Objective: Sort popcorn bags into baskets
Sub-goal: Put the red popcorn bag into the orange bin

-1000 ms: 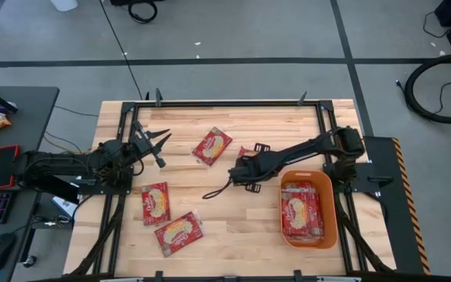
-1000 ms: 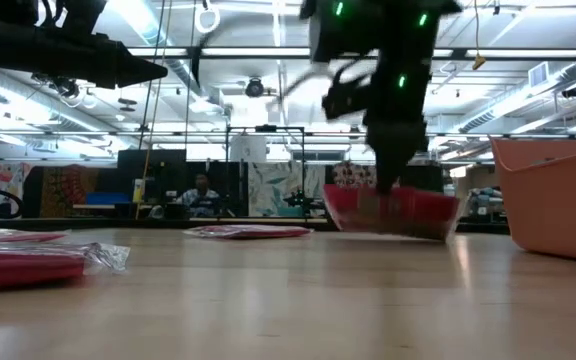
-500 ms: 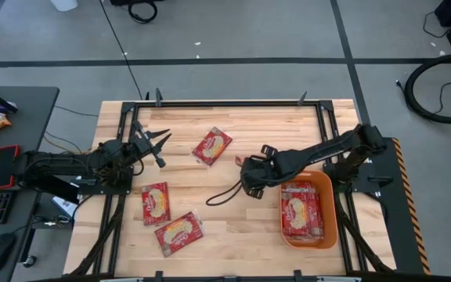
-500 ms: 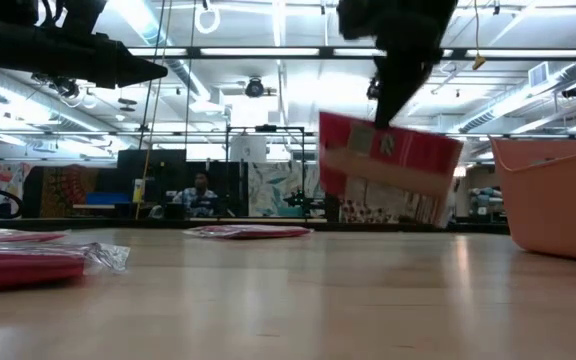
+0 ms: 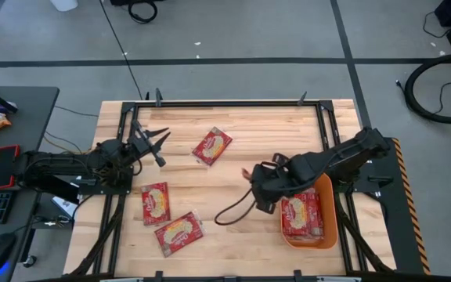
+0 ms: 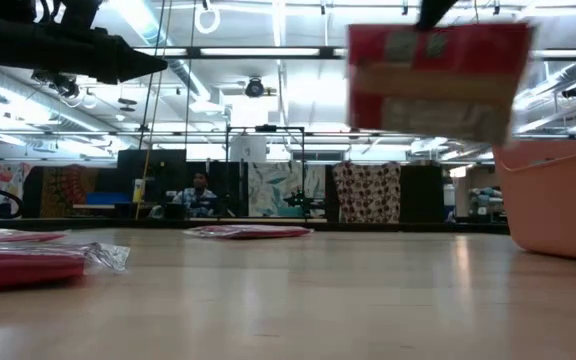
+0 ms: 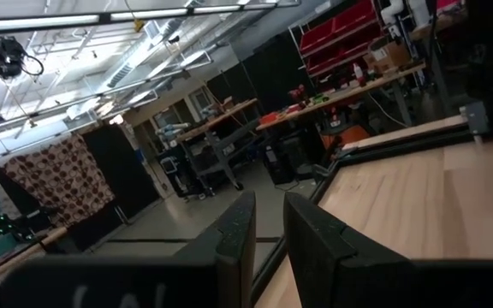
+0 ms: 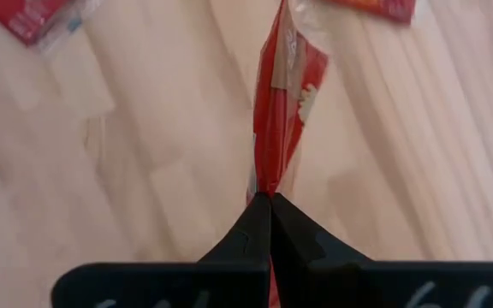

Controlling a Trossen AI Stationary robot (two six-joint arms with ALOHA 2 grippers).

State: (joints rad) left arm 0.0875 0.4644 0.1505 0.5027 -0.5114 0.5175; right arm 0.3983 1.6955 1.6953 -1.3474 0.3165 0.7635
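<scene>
We log: right gripper (image 8: 269, 198) clamped tight on popcorn bag (image 8: 282, 94), held above table (image 5: 233, 219) just beside orange basket (image 5: 329, 210). Left gripper (image 7: 265, 229) idle far side, fingers slightly apart, holding nothing.

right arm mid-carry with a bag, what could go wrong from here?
1. The right hand pinches the popcorn bag only at its edge, so it hangs and may slip out before the orange basket.
2. The dangling bag could catch the basket's near wall rather than clear it.
3. The basket already holds bags; this one may land propped on them.
</scene>
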